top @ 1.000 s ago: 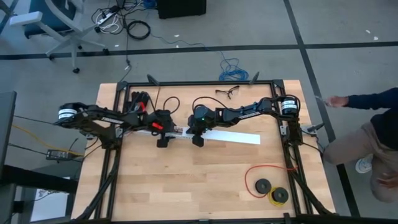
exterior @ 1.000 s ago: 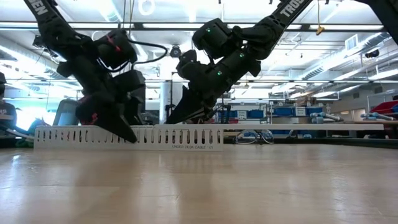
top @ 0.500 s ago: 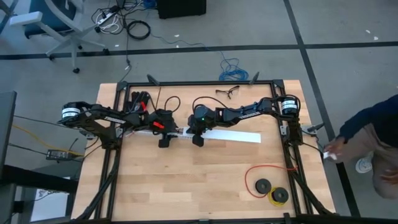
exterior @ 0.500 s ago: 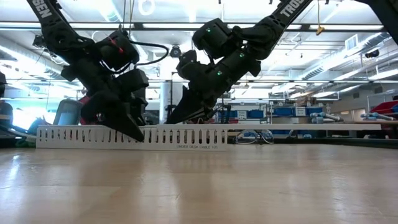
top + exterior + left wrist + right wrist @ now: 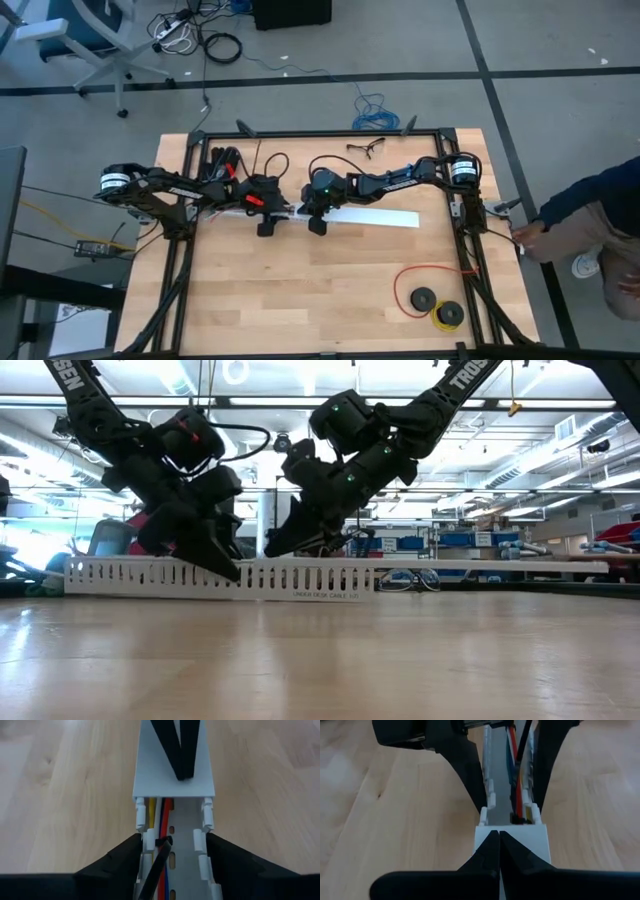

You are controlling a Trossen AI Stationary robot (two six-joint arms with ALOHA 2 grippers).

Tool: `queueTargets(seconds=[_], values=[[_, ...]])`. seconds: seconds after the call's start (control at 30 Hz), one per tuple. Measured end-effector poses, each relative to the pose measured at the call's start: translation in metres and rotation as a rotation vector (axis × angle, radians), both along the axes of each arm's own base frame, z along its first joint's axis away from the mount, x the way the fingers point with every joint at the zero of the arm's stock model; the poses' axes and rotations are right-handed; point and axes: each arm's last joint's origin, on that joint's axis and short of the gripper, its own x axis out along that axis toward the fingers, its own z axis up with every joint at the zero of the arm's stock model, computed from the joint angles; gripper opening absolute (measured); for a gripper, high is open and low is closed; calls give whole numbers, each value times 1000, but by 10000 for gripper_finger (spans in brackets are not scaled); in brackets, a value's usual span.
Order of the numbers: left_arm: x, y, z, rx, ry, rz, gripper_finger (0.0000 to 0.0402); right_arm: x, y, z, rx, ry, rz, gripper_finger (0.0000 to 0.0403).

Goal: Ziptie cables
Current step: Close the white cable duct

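1. The cables [image 5: 161, 827] lie inside the white slotted channel [image 5: 375, 219], mid-table toward the far side.
2. The left gripper [image 5: 170, 850] straddles the channel, its fingers grasping both walls.
3. The right gripper [image 5: 499, 837], fingers clenched together, presses on the channel's cover.
4. Judged step: sliding the channel and its cover together; next likely calls for sliding the cover along, keeping wires tucked.
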Motion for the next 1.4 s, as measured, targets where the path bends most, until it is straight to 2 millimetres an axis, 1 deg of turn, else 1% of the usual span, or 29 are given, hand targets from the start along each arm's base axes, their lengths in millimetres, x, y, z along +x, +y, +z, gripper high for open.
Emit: queueTargets(seconds=[0.1, 0.2, 0.33, 0.47, 1.1, 1.23, 1.4], values=[[1, 0, 1, 2, -16, -2, 218, 0, 0, 0, 8, -1, 11, 0], [4, 1, -2, -2, -33, -12, 218, -1, 0, -1, 12, 13, 15, 0], [13, 2, -8, -23, -61, -6, 218, -1, 1, -2, 16, 22, 18, 0], [19, 4, -10, -57, -74, 26, 218, -2, 0, -2, 16, 27, 17, 0], [21, 5, -9, -64, -94, 48, 219, -2, 0, -2, 18, 26, 19, 0], [21, 5, -9, -66, -95, 50, 234, -2, 1, -2, 32, 27, 24, 0], [21, 5, -9, -66, -95, 52, 279, -2, 1, -2, 43, 28, 23, 0]])
